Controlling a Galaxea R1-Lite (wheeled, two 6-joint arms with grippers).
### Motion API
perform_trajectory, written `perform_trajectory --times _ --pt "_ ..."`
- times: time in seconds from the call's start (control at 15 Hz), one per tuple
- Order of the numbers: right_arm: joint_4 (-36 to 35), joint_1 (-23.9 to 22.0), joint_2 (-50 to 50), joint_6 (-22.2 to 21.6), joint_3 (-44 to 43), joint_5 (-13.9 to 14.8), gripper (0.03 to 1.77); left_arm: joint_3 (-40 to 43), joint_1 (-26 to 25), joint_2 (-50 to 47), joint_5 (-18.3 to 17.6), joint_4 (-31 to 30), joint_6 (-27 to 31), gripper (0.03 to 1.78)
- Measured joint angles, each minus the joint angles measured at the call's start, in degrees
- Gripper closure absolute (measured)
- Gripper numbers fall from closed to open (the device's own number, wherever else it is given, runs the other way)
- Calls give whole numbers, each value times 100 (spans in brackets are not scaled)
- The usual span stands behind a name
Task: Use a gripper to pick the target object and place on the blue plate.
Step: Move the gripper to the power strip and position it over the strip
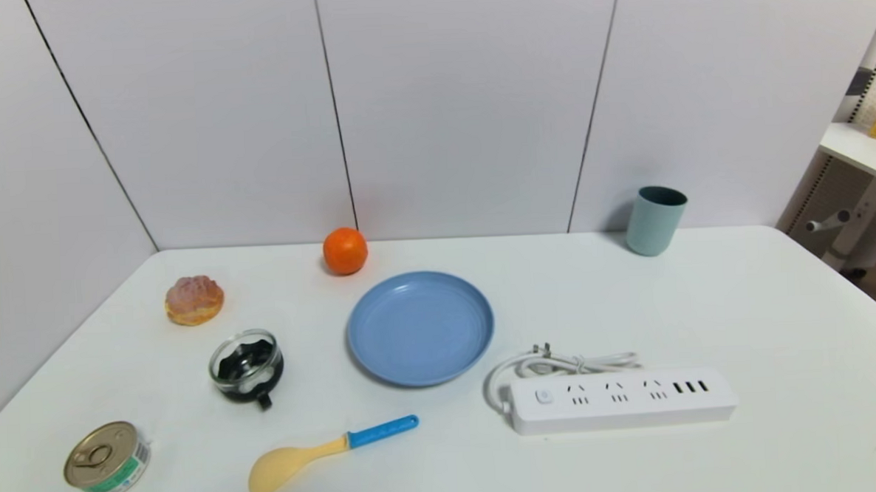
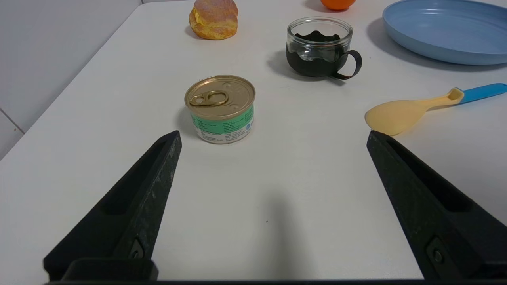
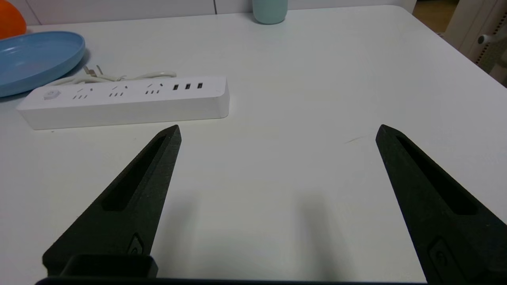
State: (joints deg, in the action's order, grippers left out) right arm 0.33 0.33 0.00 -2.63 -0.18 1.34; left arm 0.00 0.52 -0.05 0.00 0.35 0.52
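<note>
A: Containers first. What holds what?

B: Blue plate [image 1: 420, 328], centre of the head view, nothing on it. Teal cup [image 1: 655, 219] upper right by the wall; its inside is not visible. Glass mug [image 1: 246, 366] left of the plate has a dark wavy band low inside the glass, possibly a sleeve rather than liquid; hard to tell. Tin can [image 1: 107, 459] lower left, pull-tab lid sealed.

A: Any legible writing?

B: The can's green-and-white label carries print, too small to read. None readable on the power strip [image 1: 621, 400].

A: Strip location?

B: Flat on the tabletop [image 1: 781, 320], lower right of centre in the head view, just right of the plate and apart from it. Its cord [image 1: 554, 363] is bundled along the far side, towards the plate.

A: Grippers?

B: Left gripper [image 2: 273, 138]: jaws wide apart, empty, above the tabletop with the can ahead. Right gripper [image 3: 277, 132]: jaws wide apart, empty, strip ahead in its upper left.

A: Other items?

B: Orange [image 1: 345, 251], pastry [image 1: 194, 300], spoon [image 1: 329, 455].
</note>
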Motion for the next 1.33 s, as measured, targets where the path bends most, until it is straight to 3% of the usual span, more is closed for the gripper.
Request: perform_trajectory --times 0.6,1.0,1.33 --pt "24 -15 493 104 -436 -29 10 0 0 0 0 0 -1 12" --pt "-2 107 1810 84 -1954 -144 10 0 0 0 0 0 -1 12" --pt "-6 766 3423 93 -3510 -213 10 0 0 0 0 -2 0 12"
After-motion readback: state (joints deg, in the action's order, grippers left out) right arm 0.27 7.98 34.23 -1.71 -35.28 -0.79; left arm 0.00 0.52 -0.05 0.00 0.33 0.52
